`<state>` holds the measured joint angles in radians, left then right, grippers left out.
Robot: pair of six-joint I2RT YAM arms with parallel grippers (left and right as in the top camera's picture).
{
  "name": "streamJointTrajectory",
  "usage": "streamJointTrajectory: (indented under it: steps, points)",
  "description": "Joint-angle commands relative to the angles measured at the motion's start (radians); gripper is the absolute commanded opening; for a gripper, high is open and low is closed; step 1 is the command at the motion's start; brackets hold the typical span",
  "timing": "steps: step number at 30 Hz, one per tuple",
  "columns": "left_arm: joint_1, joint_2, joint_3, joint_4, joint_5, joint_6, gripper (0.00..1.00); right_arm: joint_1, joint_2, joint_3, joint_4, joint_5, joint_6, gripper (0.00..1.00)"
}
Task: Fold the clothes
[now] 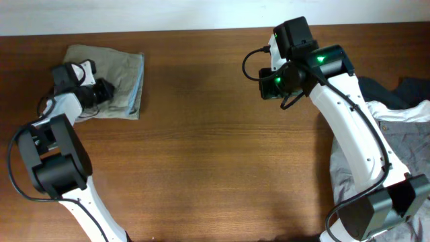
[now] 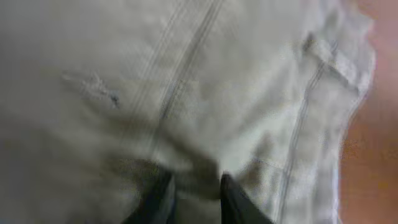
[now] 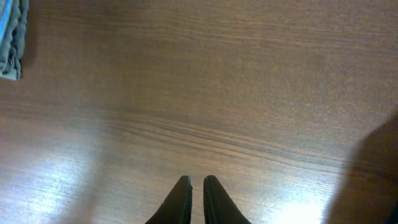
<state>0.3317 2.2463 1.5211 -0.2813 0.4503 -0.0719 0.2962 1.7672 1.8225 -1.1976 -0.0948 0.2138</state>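
Sage-khaki cotton fills the left wrist view: the shorts (image 2: 217, 93), soft and faintly creased, with a double-stitched seam running up the middle and a hemmed edge at the right. The left gripper (image 2: 198, 199) presses into this cloth, its dark fingers (image 2: 158, 200) a little apart with a fold bunched between them; whether they pinch it cannot be told. The right gripper (image 3: 197, 199) has its fingers almost together, holding nothing, over the streaky brown wood-grain table (image 3: 217, 93). Only the overhead view shows the whole layout: the shorts (image 1: 114, 67) folded into a rough square at the far left corner, a pale blue edge showing, and crumpled grey, white and dark garments (image 1: 403, 114) at the right.
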Motion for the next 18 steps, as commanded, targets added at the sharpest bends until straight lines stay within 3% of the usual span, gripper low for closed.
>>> streamJointTrajectory:
  steps: [1, 4, 7, 10, 12, 15, 16, 17, 18]
  points:
    - [-0.019, -0.179, 0.090, -0.277, -0.067, 0.133, 0.30, 0.005, -0.010, 0.025, 0.012, -0.005, 0.011, 0.13]
    - [-0.019, -0.432, 0.183, -0.500, -0.206, 0.156, 0.33, 0.005, -0.042, 0.082, 0.008, -0.002, -0.033, 0.13]
    - [-0.019, -0.708, 0.208, -0.596, -0.268, 0.157, 0.47, 0.005, -0.104, 0.137, -0.008, -0.002, -0.053, 0.17]
    - [-0.019, -0.949, 0.208, -0.685, -0.221, 0.227, 0.53, 0.005, -0.219, 0.175, -0.032, -0.002, -0.053, 0.22]
    - [-0.019, -1.047, 0.208, -0.755, -0.128, 0.340, 0.60, 0.005, -0.321, 0.175, -0.034, 0.017, -0.053, 0.25]
    - [-0.025, -1.137, 0.208, -0.861, -0.128, 0.339, 0.65, 0.005, -0.473, 0.175, -0.047, 0.052, -0.053, 0.35]
    - [-0.033, -1.155, 0.208, -0.887, -0.128, 0.338, 0.69, 0.005, -0.516, 0.175, -0.051, 0.052, -0.053, 0.46]
    - [-0.042, -1.176, 0.208, -0.903, -0.128, 0.327, 0.99, 0.005, -0.572, 0.175, -0.053, 0.052, -0.053, 0.99]
    - [-0.042, -1.182, 0.208, -0.903, -0.128, 0.324, 0.99, 0.005, -0.599, 0.175, -0.052, 0.051, -0.053, 0.99]
